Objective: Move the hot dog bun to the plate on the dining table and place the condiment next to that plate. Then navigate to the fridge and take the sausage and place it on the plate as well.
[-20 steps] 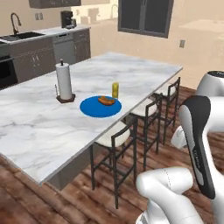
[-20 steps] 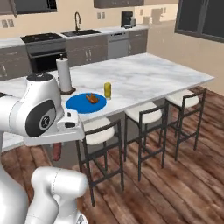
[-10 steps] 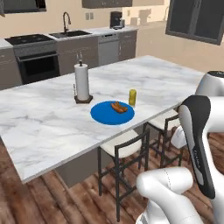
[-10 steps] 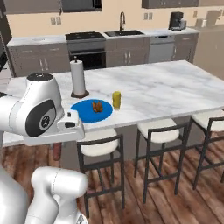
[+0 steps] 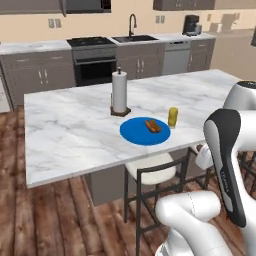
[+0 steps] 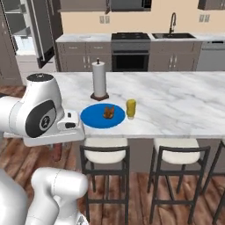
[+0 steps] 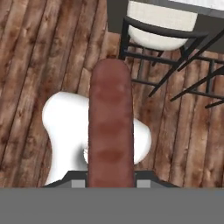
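Sausage (image 7: pixel 111 124), smooth reddish-brown cylinder, rounded tip

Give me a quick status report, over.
Gripper shut on long brown sausage. Round blue plate holds bun, yellow condiment bottle beside it. Dark-framed stools front the table.

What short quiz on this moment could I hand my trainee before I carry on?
1. True or false: the bun lies on the blue plate.
2. What stands on the table just beside the plate: A) paper towel roll, B) yellow condiment bottle, C) coffee maker?
3. Fill in: the pincer is shut on the ____, with wooden floor below it.

Key: 1 true. 2 B; the paper towel roll stands behind the plate. 3 sausage.
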